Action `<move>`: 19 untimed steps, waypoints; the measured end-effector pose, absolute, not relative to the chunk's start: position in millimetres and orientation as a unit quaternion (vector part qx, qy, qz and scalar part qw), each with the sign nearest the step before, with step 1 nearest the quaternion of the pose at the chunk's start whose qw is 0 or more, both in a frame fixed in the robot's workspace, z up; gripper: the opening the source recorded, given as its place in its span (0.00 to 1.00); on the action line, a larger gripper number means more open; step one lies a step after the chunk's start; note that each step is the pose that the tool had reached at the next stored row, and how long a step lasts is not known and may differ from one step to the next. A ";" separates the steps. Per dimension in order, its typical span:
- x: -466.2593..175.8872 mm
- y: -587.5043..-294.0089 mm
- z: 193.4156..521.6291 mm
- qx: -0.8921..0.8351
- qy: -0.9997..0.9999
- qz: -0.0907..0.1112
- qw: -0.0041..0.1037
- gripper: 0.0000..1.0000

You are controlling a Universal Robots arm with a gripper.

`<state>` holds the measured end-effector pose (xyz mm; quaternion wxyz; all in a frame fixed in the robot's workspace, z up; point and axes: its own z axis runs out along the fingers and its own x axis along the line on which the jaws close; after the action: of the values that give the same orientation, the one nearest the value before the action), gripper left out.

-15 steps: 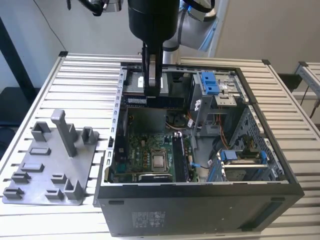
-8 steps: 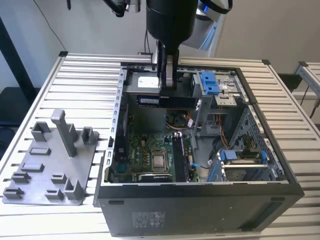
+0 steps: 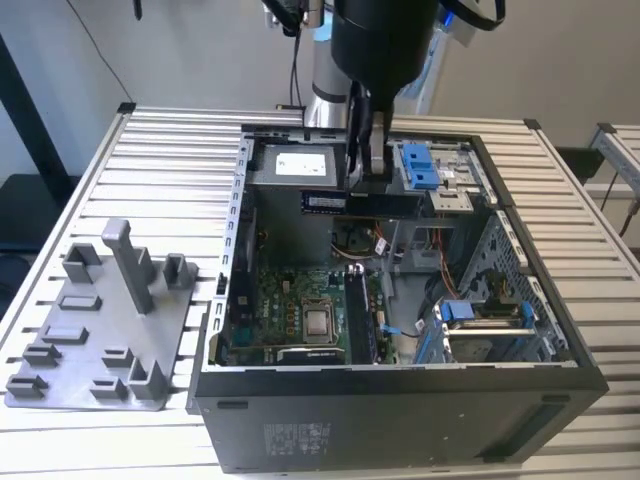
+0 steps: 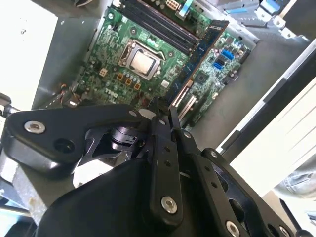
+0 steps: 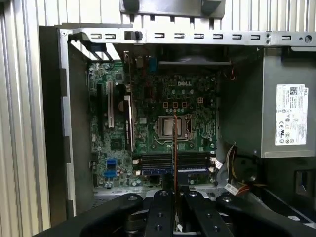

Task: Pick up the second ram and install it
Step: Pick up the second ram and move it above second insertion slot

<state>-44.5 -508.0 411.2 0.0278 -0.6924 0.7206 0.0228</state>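
- In the exterior view, the open computer case [image 3: 400, 400] is seen lying on the slatted counter [image 3: 180, 150]. A grey fixture [image 3: 100, 340] is set just beside it on the exterior view's left.
- Inside the case, the green motherboard [image 3: 290, 300] is exposed. Its processor socket [image 3: 320, 322] is seen near the long black memory slots [image 3: 358, 315].
- Farther back, the claw [image 3: 367, 185] is hung over the case's far part and is clenched on the second ram [image 3: 375, 203].
- The stick is gripped by its upper edge, is held roughly level along its length, and is kept in the air, apart from the board.
- In the second wrist view, the stick [image 4: 200, 57] is seen reaching out from the claw [image 4: 160, 111] over the board.
- In the first wrist view, the stick [image 5: 174, 148] is shown edge-on as a thin line, crossing the slots [image 5: 168, 160] from between the fingertips [image 5: 175, 195].
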 end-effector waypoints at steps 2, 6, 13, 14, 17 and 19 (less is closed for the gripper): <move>-37.2 -508.0 411.2 -0.692 0.721 0.023 0.028 0.14; -23.0 -508.1 411.2 -0.692 0.721 0.023 0.027 0.14; -11.5 -508.1 411.2 -0.692 0.721 0.023 0.027 0.14; -11.3 -508.0 411.2 -0.692 0.721 0.023 0.027 0.14; -11.2 -503.9 411.2 -0.692 0.721 0.023 0.027 0.14; -11.2 -498.6 411.2 -0.692 0.721 0.023 0.027 0.14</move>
<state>-11.2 -498.6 411.2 0.0274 -0.6923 0.7207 0.0233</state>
